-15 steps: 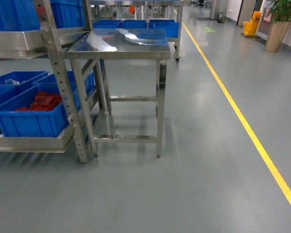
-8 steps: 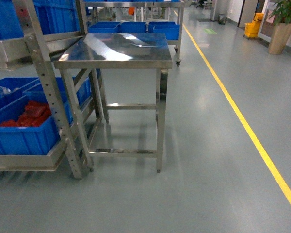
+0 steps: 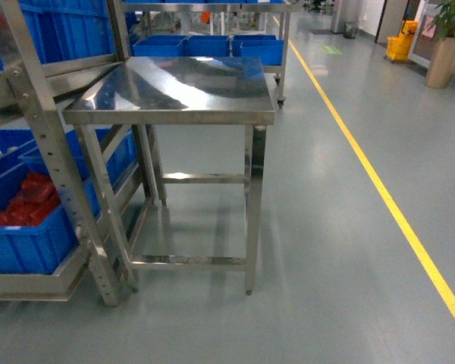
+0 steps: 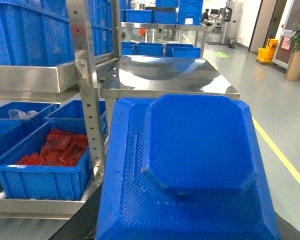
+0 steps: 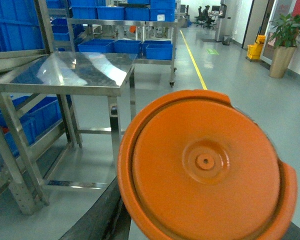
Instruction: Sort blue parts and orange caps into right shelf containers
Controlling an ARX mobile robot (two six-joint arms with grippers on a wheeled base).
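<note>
At about ten o'clock in the head view stands a stainless steel table with a bare, reflective top, pressed up beside a perforated-post metal rack. On that rack's low shelf, toward nine o'clock, sits a bright-blue bin holding red pieces (another blue bin lies just behind it). More blue bins line a farther shelf at twelve o'clock, behind the table. A yellow floor line runs from twelve o'clock down to four o'clock across the grey floor. The left wrist view is filled at six o'clock by a blue part, a ribbed square piece with a raised octagonal centre, with the red-filled bin at eight o'clock. The right wrist view is filled at five o'clock by a round orange cap with a small central hole. Both tools' jaws are partly apart, most likely stopped on the blue part and the orange cap.
</note>
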